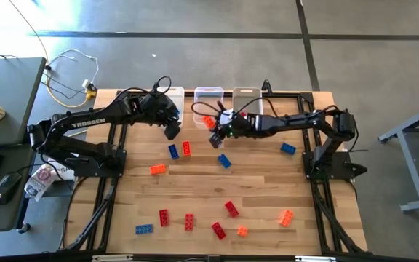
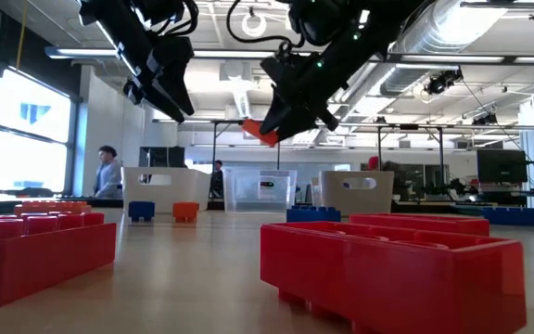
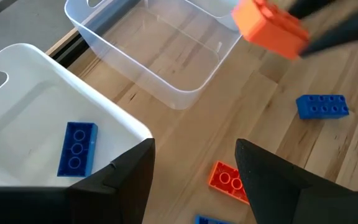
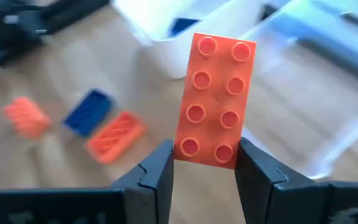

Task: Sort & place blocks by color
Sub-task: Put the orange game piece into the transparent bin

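My right gripper [image 4: 207, 165] is shut on an orange block [image 4: 216, 99] and hangs above the table, just in front of the middle clear bin [image 1: 208, 97]. In the low view that orange block [image 2: 260, 132] is well above the tabletop. My left gripper [image 3: 194, 168] hovers open by the near corner of the white left bin [image 3: 36, 99], with nothing between its fingers. A blue block [image 3: 76, 148] lies flat on that bin's floor. Several blue, orange and red blocks lie loose on the table, such as a blue one [image 1: 224, 161] and a red one [image 1: 231, 209]. My right gripper pinches the orange block's two long sides at one end [image 4: 205, 154] between its two fingers. The fingers come slanting down from the table's right. The rest of the block sticks out past the fingertips, studs toward the wrist camera, lifted clear of the table.
Three bins stand in a row at the table's far edge, the third [image 1: 247, 98] on the right. Loose blocks lie near my left gripper, a blue one [image 1: 173, 151] and an orange one [image 1: 186, 148]. More lie along the near edge [image 1: 189, 221]. People stand in the room beyond the table.
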You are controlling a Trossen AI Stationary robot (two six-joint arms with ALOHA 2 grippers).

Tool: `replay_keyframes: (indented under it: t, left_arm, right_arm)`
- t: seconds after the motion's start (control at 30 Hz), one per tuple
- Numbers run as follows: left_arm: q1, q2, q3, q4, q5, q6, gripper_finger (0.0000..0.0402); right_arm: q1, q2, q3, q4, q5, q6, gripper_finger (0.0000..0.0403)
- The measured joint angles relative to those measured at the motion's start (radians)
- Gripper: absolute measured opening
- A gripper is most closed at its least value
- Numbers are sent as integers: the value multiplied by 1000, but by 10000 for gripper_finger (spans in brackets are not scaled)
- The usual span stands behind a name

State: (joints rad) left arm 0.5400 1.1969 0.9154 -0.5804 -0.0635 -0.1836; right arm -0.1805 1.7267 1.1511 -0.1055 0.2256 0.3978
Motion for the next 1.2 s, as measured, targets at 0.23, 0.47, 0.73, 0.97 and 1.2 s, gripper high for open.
replay_keyframes:
  t: [0.23, 0.47, 0.73, 0.97, 1.2]
  left_arm:
    - [0, 0, 0, 0, 0, -16, 211]
    - [-13, 0, 0, -12, 1, -50, 211]
    - [-73, 0, 0, -83, 1, -73, 211]
    - [-184, 0, 0, -150, -1, -162, 211]
    - [-326, 0, 0, -171, -3, -230, 211]
  right_arm:
    - [-68, 12, 0, 30, 72, -53, 113]
    - [-96, 81, 0, 59, 60, -59, 113]
    - [-109, 122, 0, 67, 55, -15, 113]
    - [-129, 140, -1, 69, 36, 35, 113]
    - [-134, 140, -1, 69, 16, 43, 120]
